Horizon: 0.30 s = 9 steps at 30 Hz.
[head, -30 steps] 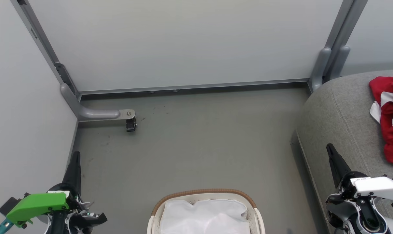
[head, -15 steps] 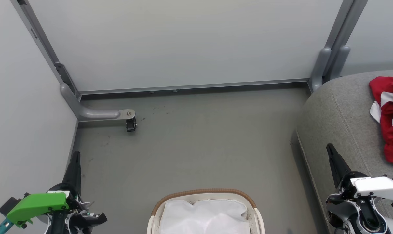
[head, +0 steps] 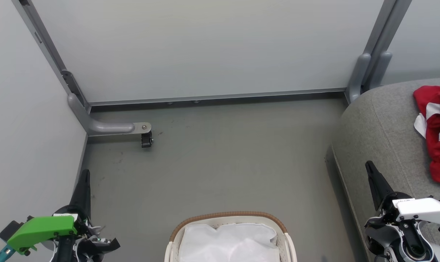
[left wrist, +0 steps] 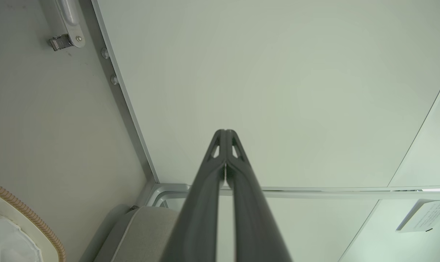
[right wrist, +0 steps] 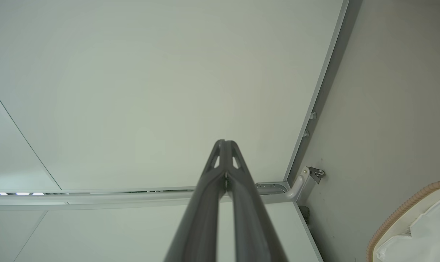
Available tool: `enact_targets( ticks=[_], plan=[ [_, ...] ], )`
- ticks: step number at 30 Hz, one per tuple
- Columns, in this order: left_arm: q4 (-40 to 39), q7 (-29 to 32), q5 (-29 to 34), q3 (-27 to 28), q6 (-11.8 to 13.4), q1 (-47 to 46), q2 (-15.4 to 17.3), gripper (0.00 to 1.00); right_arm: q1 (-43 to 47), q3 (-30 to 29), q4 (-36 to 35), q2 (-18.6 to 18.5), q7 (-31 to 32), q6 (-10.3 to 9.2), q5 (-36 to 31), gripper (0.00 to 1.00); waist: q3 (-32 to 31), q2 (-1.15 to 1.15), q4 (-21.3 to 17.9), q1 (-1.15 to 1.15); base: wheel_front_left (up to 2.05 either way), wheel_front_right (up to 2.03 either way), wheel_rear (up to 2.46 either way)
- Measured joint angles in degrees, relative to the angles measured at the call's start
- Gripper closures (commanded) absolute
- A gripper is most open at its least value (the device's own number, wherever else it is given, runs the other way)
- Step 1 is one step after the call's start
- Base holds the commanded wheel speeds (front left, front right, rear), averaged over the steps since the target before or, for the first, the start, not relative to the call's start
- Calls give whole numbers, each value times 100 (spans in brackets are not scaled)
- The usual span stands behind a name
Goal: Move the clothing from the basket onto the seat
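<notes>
The left gripper (head: pixel 84 177) hangs above the floor's (head: pixel 220 163) left edge beside the wall panel (head: pixel 27 120), its two dark fingers pressed together on nothing, as the left wrist view (left wrist: pixel 225 133) confirms. At the middle of the floor's near edge stands the basket (head: pixel 229 215), showing just its white liner (head: pixel 227 240) in the part in frame. The right gripper (head: pixel 369 166) hovers at the seat's (head: pixel 380 120) front edge, fingers likewise pressed together and empty (right wrist: pixel 225 142). The clothing (head: pixel 436 138) lies in a red heap on the seat toward its right side, cut by the frame, so whether it is one garment or two cannot be told. The transfer looks finished or nearly so. The next move calls for a look into the basket's hidden near half, then spread fingers and a reach down if any red is left there.
</notes>
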Motion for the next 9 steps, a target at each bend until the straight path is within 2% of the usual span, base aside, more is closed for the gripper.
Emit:
enact_targets(
  ticks=[9],
  plan=[
    [0, 0, 0, 0, 0, 0, 0, 100, 0, 0, 0, 0, 0, 0, 0, 100, 0, 0, 0, 0, 0, 0, 0]
  ],
)
